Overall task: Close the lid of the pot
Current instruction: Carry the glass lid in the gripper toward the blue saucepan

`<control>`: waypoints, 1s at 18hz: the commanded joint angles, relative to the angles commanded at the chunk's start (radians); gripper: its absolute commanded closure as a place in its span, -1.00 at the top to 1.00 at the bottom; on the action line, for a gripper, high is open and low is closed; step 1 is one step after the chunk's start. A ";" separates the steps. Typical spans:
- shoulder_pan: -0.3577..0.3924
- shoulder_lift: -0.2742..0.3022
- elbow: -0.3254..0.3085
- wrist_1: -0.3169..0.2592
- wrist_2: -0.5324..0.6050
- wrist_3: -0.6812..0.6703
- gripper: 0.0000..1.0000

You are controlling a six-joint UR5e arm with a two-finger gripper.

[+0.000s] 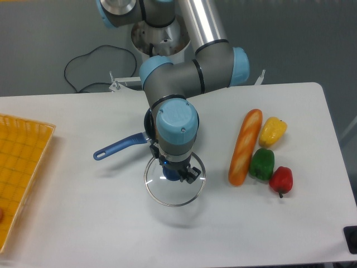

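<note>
While jaws clamp its blue knob, lid (pixel 174 187) held flat, pot (pixel 120 146) mostly hidden behind the arm

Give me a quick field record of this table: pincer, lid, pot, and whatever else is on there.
pincer: over the lid's centre, fingers on the knob, holding the lid up
lid: glass, in front of the pot
pot: mostly hidden by the arm, blue handle points left
food: bread loaf, yellow pepper, green pepper, red pepper
left edge: orange basket
</note>
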 joint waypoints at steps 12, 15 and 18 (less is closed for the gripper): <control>0.003 0.020 0.005 -0.057 0.020 0.000 -0.33; 0.008 0.034 0.003 -0.069 0.021 0.000 -0.33; 0.008 0.043 0.002 -0.104 0.023 -0.002 -0.33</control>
